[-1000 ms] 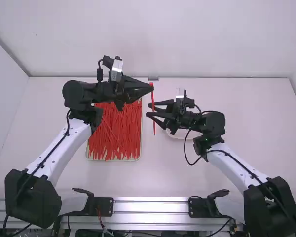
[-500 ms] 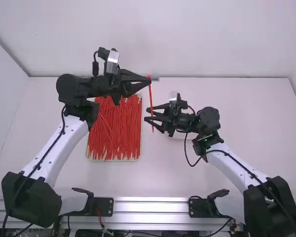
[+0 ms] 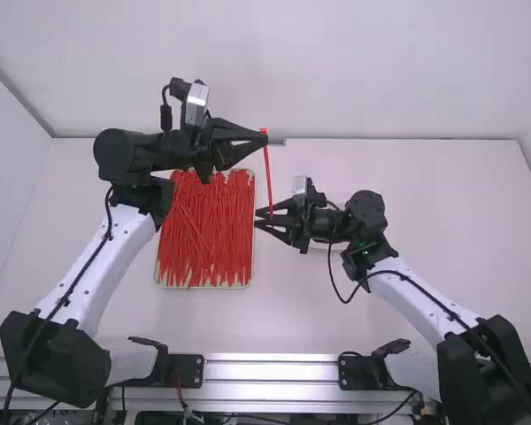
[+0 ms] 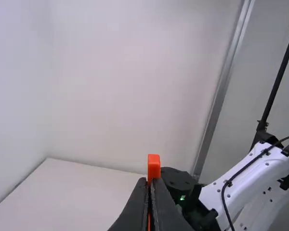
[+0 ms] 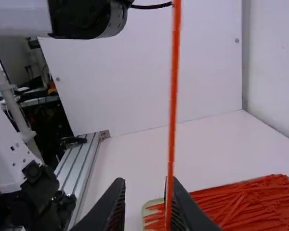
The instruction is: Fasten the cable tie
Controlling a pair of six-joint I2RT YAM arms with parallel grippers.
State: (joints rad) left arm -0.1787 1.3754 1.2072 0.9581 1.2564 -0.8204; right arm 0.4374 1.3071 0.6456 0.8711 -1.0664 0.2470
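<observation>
my left gripper [image 3: 259, 135] is pinched tight on the head end of 1 red cable tie [image 3: 268, 177], holding it up above the table [image 3: 442, 195]. in the left wrist view my 2 fingers [image 4: 137, 204] meet with the tie between them, and its square head [image 4: 153, 166] stands just beyond the tips. from there the tie hangs nearly straight down, tilted a little at its lower end.

my right gripper [image 3: 265, 215] sits at that lower end with its jaws apart, 1 on each side of the tie. in the right wrist view the tie runs up between my 2 fingers [image 5: 114, 204], much nearer to 1 of them. i cannot tell whether it touches that finger.

the tray [image 3: 250, 266] lies flat on the table, just to the left of the hanging tie in the high view. it holds a pile of loose red ties [image 3: 203, 230], and my left arm reaches over its far end.
</observation>
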